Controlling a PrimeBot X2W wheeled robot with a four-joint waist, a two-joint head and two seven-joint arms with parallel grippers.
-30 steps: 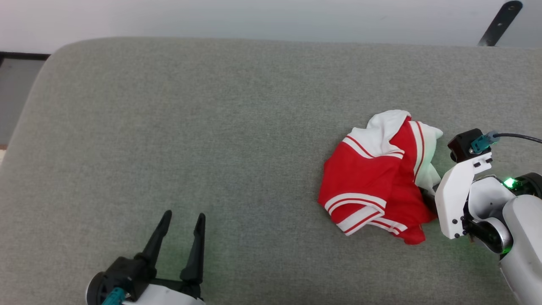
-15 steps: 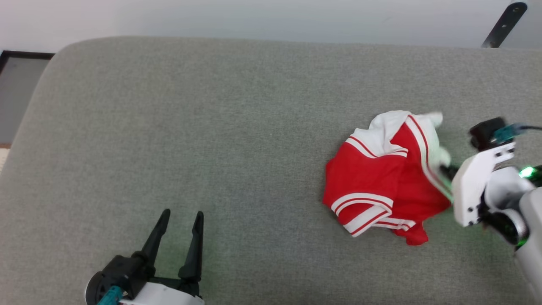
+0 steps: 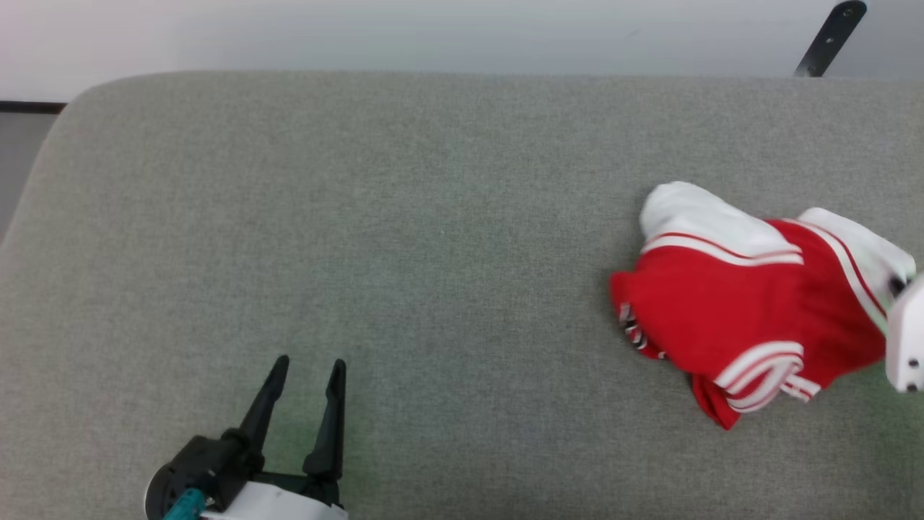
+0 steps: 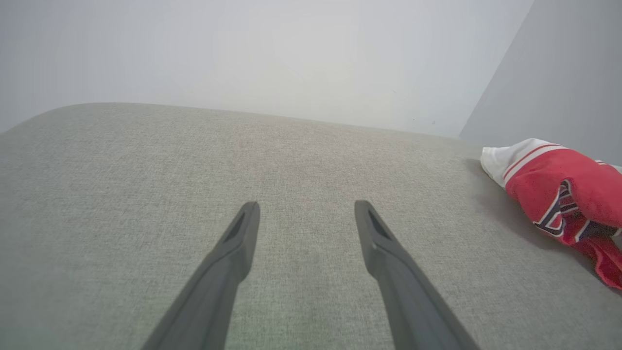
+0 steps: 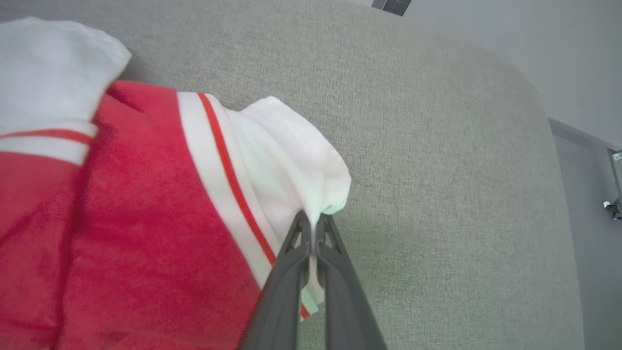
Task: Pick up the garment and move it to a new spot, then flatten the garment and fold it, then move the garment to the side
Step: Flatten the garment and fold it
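Right wrist view: right gripper (image 5: 315,222), open a second ago, now pinches the shirt (image 5: 126,209) by its white sleeve; pickup starts, left gripper (image 3: 309,365) gapes.

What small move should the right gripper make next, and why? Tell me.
Probably lift the right gripper straight up. Its jaws are shut on the white sleeve of the shirt, while most of the shirt lies bunched on the cushion; carrying it should go better once it hangs free.
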